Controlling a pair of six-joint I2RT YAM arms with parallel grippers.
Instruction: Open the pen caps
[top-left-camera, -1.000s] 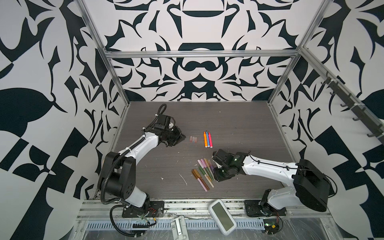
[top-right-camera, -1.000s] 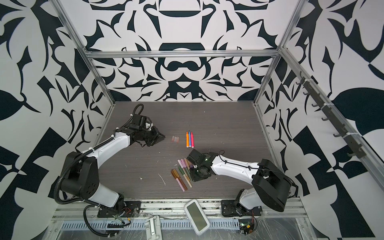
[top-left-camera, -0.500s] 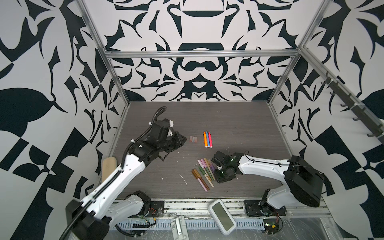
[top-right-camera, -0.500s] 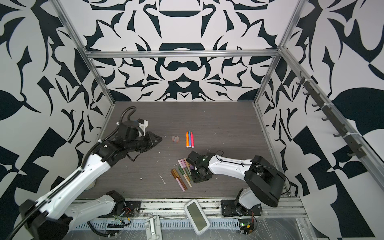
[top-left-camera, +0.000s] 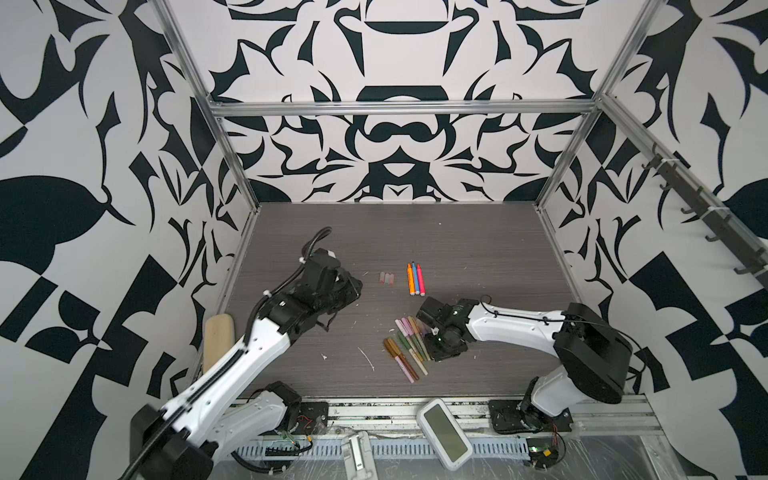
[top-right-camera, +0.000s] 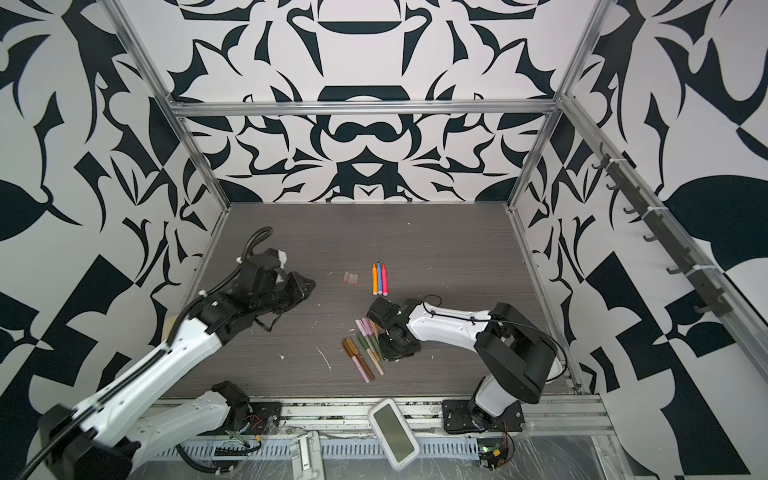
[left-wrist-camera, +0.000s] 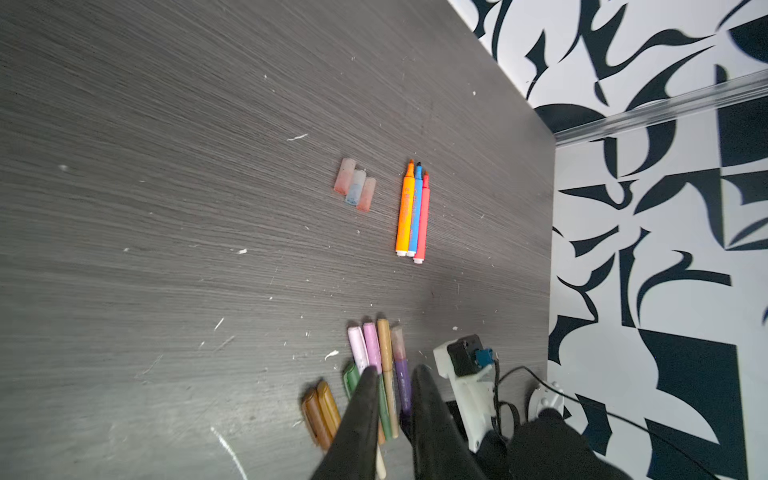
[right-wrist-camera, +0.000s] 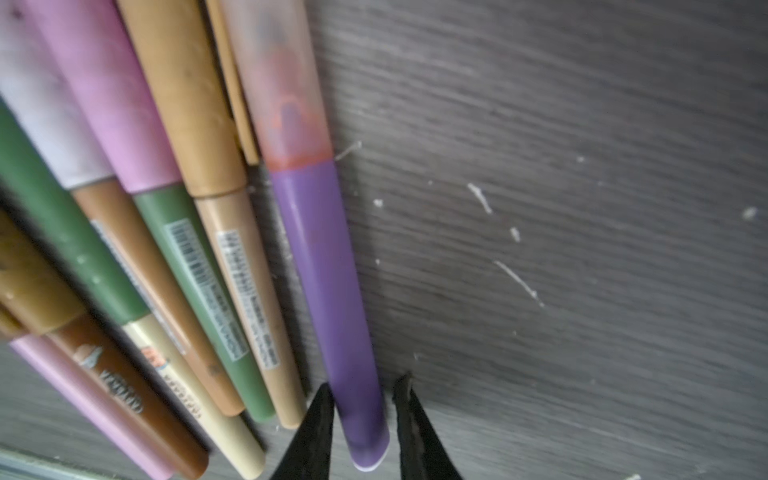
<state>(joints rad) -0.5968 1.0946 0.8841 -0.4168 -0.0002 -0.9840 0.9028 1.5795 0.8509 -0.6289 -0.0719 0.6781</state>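
Note:
Several capped pens (top-left-camera: 405, 347) lie in a fan at the table's front middle. My right gripper (top-left-camera: 436, 347) is down at the right edge of the fan. Its fingers straddle the butt end of a purple pen (right-wrist-camera: 320, 270), which lies flat and wears a translucent pink cap (right-wrist-camera: 282, 83). One finger touches the barrel and a thin gap shows at the other, so the right gripper (right-wrist-camera: 365, 382) is open. Three uncapped pens (top-left-camera: 415, 278) in orange, blue and pink lie further back, with three loose pen caps (top-left-camera: 386, 278) left of them. My left gripper (top-left-camera: 357, 289) hovers left of those caps, narrowly open and empty.
A white handheld device (top-left-camera: 444, 432) with a grey screen rests on the front rail. A tan wooden piece (top-left-camera: 218, 340) stands at the table's left edge. White scraps (top-left-camera: 368, 359) dot the dark table. Patterned walls with metal frame posts enclose the table on three sides.
The left arm has risen high above the table, with its gripper staying left of the loose caps. The right gripper's jaws have narrowed around the purple pen's end.

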